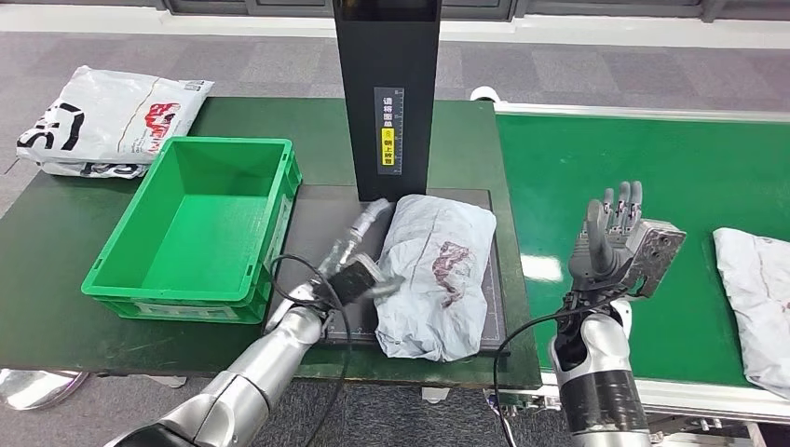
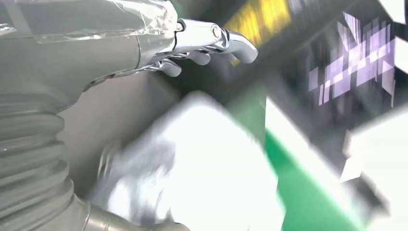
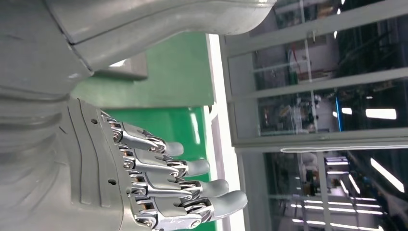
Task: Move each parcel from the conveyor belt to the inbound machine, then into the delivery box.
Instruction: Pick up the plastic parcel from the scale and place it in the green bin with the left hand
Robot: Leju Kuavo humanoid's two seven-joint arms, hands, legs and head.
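yellow label [image 1: 388, 149] on black inbound machine [image 1: 387, 93]

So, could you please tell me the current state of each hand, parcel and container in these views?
Left hand: touching the near-left edge of the grey parcel, grip unclear.
Right hand: raised, open, holding nothing.
Grey parcel: lying on the inbound machine platform.
Green box: upright, empty.
Printed parcel: lying on the table beyond the box.
White parcel: lying on the conveyor belt.

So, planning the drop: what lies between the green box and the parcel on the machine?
In the head view, the left hand and forearm over the dark scanner plate.
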